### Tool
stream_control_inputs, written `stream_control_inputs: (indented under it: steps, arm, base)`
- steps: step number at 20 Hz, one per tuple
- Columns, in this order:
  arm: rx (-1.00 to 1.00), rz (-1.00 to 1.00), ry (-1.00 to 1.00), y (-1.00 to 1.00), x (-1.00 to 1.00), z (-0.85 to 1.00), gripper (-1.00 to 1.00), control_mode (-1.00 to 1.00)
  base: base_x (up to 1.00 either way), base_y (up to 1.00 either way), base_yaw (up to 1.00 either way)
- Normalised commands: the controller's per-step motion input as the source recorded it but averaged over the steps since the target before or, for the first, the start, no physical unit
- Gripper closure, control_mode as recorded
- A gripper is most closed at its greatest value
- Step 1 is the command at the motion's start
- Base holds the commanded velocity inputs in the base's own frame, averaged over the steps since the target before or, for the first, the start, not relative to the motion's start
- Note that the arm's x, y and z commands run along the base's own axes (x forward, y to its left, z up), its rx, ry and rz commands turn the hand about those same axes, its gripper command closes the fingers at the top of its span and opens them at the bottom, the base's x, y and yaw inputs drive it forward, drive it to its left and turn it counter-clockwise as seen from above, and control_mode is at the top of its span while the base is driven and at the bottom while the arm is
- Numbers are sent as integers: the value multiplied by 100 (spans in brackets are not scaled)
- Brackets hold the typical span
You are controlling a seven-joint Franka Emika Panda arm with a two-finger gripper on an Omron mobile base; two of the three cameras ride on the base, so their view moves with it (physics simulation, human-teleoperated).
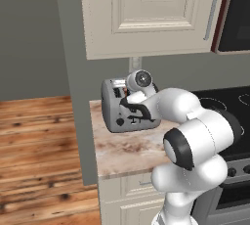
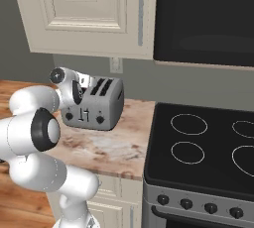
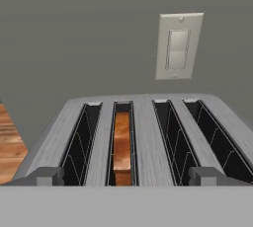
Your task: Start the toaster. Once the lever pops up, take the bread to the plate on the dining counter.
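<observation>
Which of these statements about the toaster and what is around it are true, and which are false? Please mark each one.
1. The bread sits in the second slot from the left in the hand view. True.
2. All four slots of the toaster hold bread. False: only one slot holds a slice.
3. The toaster stands on the black stovetop. False: it stands on the marbled counter, beside the stove.
4. A wall switch plate is on the grey wall behind the toaster. True.
5. The gripper is above the front edge of the toaster. True.
</observation>
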Motion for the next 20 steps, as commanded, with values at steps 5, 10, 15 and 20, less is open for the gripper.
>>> stream_control_inputs:
  steps: [5, 10, 15, 20]
  arm:
    - [0, 0, 0, 0, 0, 0, -100, -100]
    - [0, 0, 0, 0, 0, 0, -100, -100]
    - [0, 0, 0, 0, 0, 0, -100, -100]
    - [0, 0, 0, 0, 0, 0, -100, -100]
  base:
    - [0, 0, 0]
    - [0, 0, 0]
    - [0, 0, 0]
    - [0, 0, 0]
